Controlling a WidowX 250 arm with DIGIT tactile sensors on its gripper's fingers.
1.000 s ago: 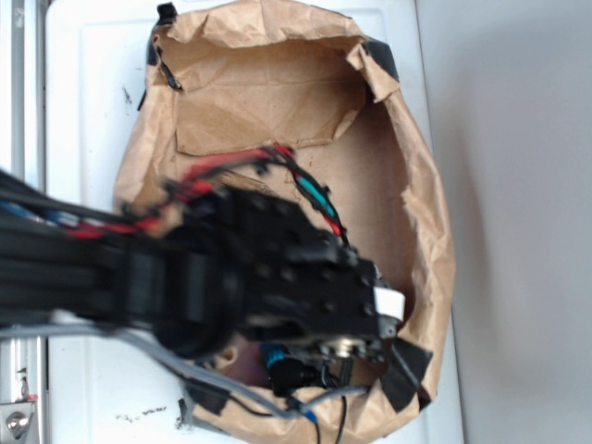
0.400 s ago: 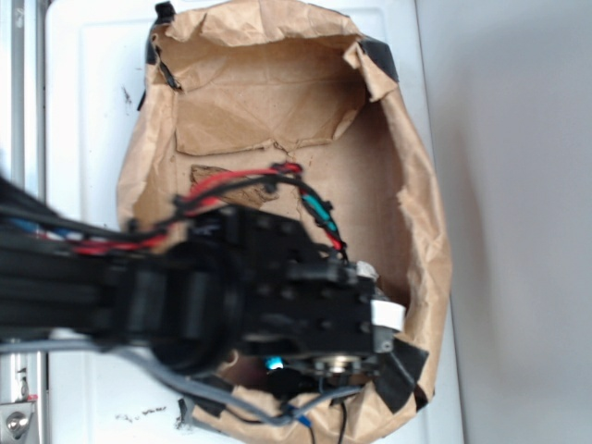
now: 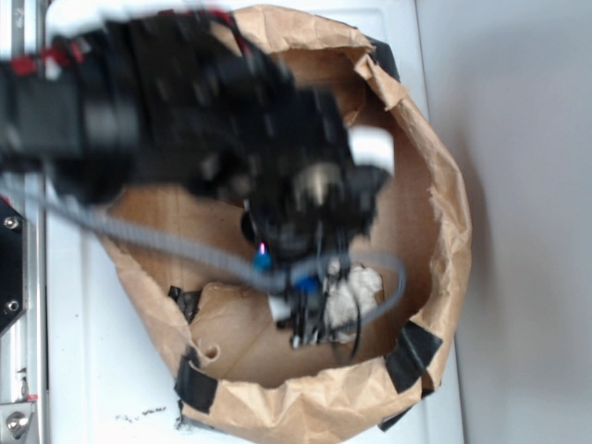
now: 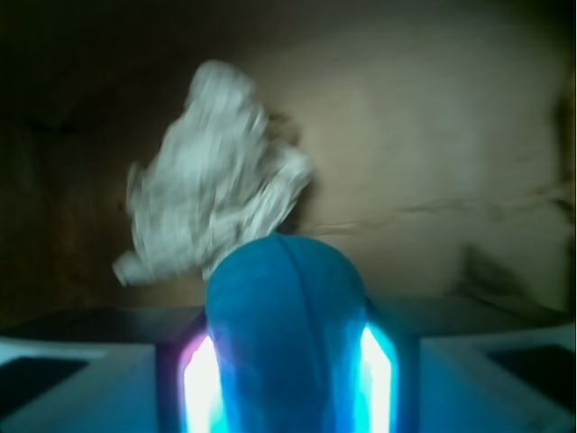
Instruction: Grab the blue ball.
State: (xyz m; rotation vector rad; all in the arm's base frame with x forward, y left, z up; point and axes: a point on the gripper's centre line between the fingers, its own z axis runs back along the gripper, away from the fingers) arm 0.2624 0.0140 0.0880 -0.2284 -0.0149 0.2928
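In the exterior view, the black robot arm (image 3: 176,111) is seen reaching over a brown paper bag (image 3: 444,231) that lies open on the white table (image 3: 102,370). The claw (image 3: 305,314) is blurred and hangs inside the bag, just beside a crumpled white paper wad (image 3: 356,291). The blue ball is not clearly made out in this view, because it is hidden by the claw and the cables. In the wrist view, the blue ball (image 4: 284,334) is seen close to the camera, held between the two fingers (image 4: 198,383) of the claw, which press against its left and right sides. The claw is therefore closed on the ball as far as the ball allows. The paper wad (image 4: 212,176) lies behind the ball on the floor of the bag, and it cannot be told if they touch. The grasp is judged to be done; only a secure lift seems to be left.
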